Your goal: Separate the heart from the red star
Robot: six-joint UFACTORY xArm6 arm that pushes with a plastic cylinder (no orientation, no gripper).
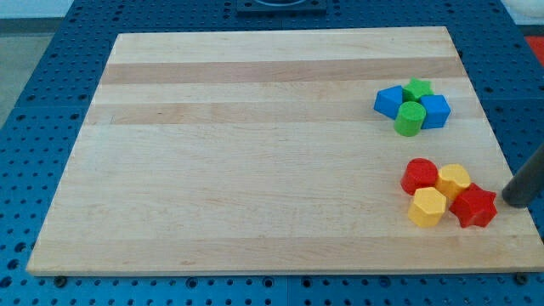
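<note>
The yellow heart (453, 180) lies in a tight cluster at the view's lower right. The red star (474, 206) touches it at its lower right. A red rounded block (419, 176) sits against the heart's left side, and a yellow hexagon (427, 206) sits just below and to the left of the heart. My tip (513, 202) is on the board just to the right of the red star, with a small gap between them. The dark rod runs up and off the view's right edge.
A second cluster sits at the upper right: a blue block (390, 101), a green star (417, 88), a blue cube (435, 110) and a green cylinder (410, 119). The wooden board (255, 153) lies on a blue pegboard; its right edge is close to my tip.
</note>
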